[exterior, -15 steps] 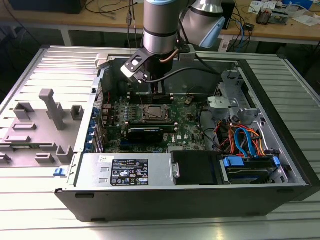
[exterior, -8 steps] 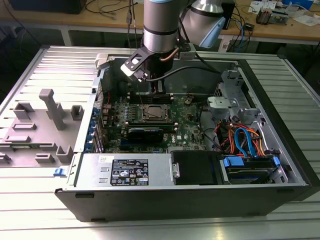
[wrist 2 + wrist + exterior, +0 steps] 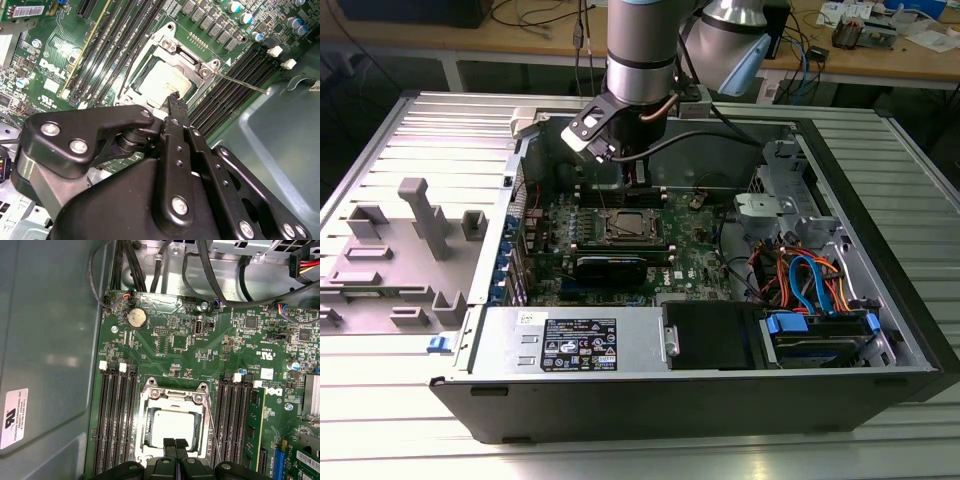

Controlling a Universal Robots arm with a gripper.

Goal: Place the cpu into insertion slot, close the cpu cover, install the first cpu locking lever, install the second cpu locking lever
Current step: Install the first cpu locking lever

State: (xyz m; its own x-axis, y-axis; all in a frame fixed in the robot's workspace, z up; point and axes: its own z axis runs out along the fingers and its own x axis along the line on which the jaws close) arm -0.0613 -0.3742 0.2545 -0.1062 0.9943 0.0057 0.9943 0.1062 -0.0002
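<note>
Power-supply box [image 3: 570,345] lies nearest in the exterior view, with the green motherboard [image 3: 692,262] beyond it at twelve o'clock. There the cpu [image 3: 172,426] sits in the insertion slot [image 3: 624,228], the cpu cover [image 3: 172,399] lying flat around it. The gripper [image 3: 175,442], fingers [image 3: 169,447] pressed together and holding nothing, hangs at the cover's edge; farther out, one thin locking lever [image 3: 240,82] sticks out unlatched.

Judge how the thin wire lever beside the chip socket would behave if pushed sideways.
The lever is a long, thin metal rod, so it is probably springy and light. Its bare, smooth surface likely makes it slippery.
</note>
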